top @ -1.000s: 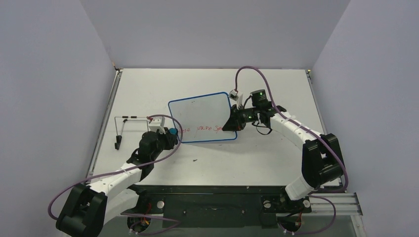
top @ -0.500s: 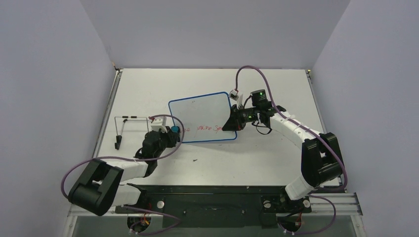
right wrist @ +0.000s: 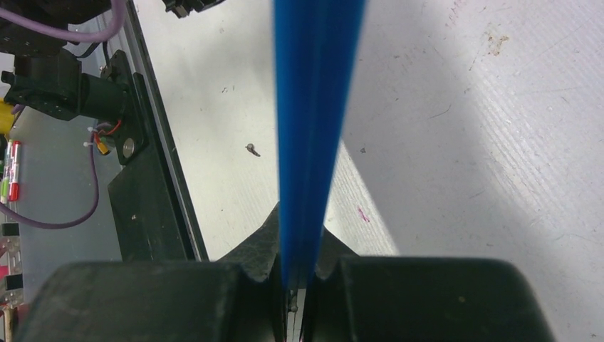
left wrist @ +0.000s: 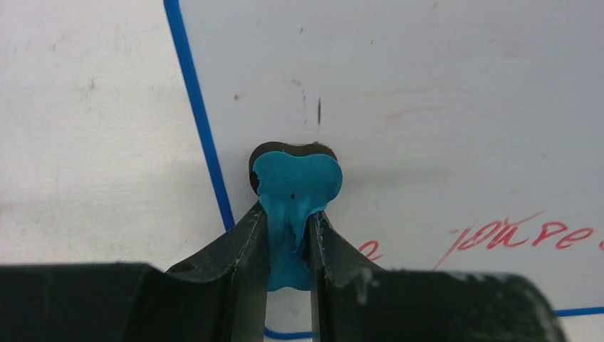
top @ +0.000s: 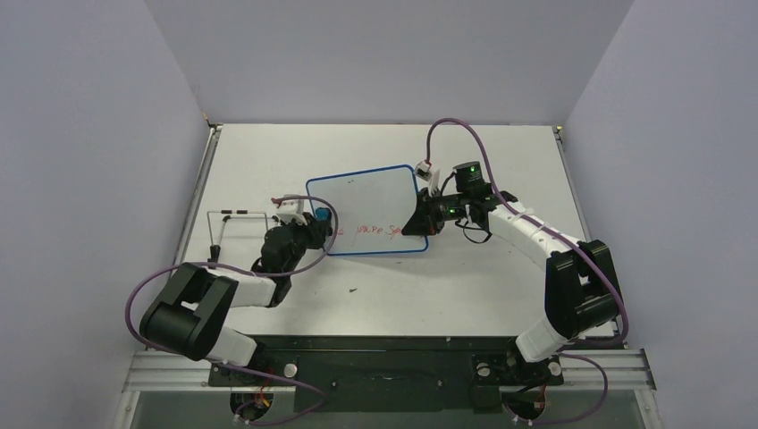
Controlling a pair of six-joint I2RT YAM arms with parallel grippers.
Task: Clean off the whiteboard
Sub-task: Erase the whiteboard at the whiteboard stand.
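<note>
The whiteboard (top: pixel 366 201) lies mid-table, white with a thin blue rim (left wrist: pixel 199 128) and red handwriting (top: pixel 375 231) along its near edge. My left gripper (top: pixel 315 223) is shut on a blue-and-black eraser (left wrist: pixel 295 185). The eraser's head rests on the board just inside the left rim, beyond the red writing (left wrist: pixel 520 235). My right gripper (top: pixel 420 223) is shut on the whiteboard's right edge. In the right wrist view that edge shows as a blue strip (right wrist: pixel 313 107) running between the jaws of the right gripper (right wrist: pixel 294 239).
A thin wire stand (top: pixel 228 228) sits left of the left gripper. A small dark speck (top: pixel 353 290) lies on the table (top: pixel 501 277) nearer the arms. The black base rail (top: pixel 384 353) runs along the near edge, and grey walls close in both sides.
My left arm has folded and pushed away from its base, carrying the eraser from the board's near left corner up along the left rim. The right arm has stayed still.
</note>
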